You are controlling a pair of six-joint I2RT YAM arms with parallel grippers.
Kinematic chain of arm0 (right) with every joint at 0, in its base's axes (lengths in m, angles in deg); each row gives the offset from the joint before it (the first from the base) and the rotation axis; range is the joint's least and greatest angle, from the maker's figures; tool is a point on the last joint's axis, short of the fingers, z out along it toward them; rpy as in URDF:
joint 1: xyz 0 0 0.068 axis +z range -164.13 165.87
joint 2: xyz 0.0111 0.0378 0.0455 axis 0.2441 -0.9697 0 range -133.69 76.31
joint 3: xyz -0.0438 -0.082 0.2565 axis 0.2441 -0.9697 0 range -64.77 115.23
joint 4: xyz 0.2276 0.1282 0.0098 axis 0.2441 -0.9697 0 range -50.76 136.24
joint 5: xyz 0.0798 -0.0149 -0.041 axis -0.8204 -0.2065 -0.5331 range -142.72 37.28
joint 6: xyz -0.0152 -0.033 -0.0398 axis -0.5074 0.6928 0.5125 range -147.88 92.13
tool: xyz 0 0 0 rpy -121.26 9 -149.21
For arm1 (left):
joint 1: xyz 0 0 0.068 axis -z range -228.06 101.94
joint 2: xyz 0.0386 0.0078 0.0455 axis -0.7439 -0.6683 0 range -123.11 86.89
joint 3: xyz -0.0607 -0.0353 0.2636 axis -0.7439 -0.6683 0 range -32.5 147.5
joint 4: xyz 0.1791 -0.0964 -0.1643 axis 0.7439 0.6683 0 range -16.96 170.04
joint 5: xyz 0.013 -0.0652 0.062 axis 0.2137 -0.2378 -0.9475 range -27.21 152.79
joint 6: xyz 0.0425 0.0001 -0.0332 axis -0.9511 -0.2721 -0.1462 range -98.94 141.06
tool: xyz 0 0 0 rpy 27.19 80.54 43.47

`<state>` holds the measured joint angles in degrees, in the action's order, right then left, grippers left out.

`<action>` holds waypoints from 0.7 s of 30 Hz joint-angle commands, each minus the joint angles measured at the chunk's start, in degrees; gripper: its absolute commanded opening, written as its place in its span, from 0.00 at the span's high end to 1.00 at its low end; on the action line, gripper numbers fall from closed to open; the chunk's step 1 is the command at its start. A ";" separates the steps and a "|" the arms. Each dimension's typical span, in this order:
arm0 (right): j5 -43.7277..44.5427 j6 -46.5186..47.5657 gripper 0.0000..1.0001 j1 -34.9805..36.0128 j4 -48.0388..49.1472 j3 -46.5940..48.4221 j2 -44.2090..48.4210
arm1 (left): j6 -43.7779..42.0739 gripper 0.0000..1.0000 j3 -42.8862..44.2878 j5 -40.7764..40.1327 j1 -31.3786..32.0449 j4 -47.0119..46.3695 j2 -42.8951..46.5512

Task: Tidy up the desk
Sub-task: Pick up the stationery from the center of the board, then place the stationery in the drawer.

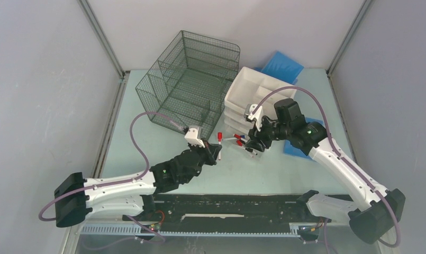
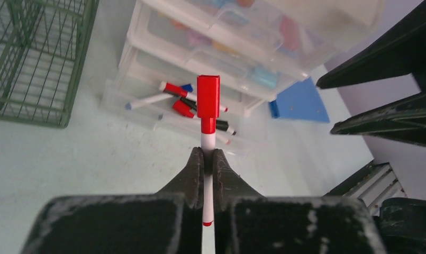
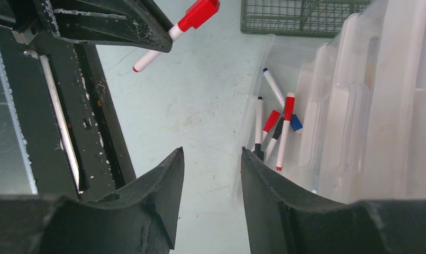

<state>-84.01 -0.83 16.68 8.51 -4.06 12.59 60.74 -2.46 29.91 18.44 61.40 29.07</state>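
The pale green worktop (image 1: 274,174) fills the floor of the cell between grey walls. Everything on it sits towards the back and the middle.

Furthest left at the back is the mesh rack (image 1: 192,79), with its open side facing the arms. Nothing is visible inside it.

In front of the rack, the left gripper (image 2: 204,156) is closed tight on a marker (image 2: 208,100). It pinches the white barrel near the middle, so the red cap sticks out well past the fingertips. In the left wrist view the marker points straight at the open bottom drawer (image 2: 142,114). Holding it this way leaves the capped end free, and the next step is probably to hand it to the right gripper. From above, the marker is lifted off the worktop and is short of the drawer.

To the right is the drawer unit (image 1: 253,87), with its lowest drawer pulled out. Loose pens (image 3: 277,127) with red, blue and black caps already lie in it, so this looks like the place for markers.

The right gripper (image 3: 210,153) hangs above the drawer's front edge, about half open with nothing between its fingers. Its fingers are well above the clear lip and do not touch it. It may be waiting there to take the marker.

A blue sheet (image 1: 282,66) lies behind the unit, and another (image 1: 298,148) lies under the right arm.
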 commanded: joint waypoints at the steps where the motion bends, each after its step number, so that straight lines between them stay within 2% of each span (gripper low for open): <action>1: -4.35 -0.72 0.48 -0.57 -0.12 1.85 1.74 | -3.46 1.00 0.02 -0.42 -0.41 -9.52 0.62; 12: -14.77 -3.17 0.44 -1.08 -0.16 1.87 1.05 | -3.98 1.00 -0.52 0.66 -1.06 -17.51 -0.06; 21: -22.87 -9.61 0.39 -1.43 2.12 1.86 -1.77 | -4.96 1.00 2.01 3.27 -1.28 -24.79 -3.81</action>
<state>-101.95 -6.03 15.56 8.40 -4.06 11.69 57.87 -2.76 31.77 17.39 42.56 26.86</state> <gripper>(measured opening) 0.602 0.020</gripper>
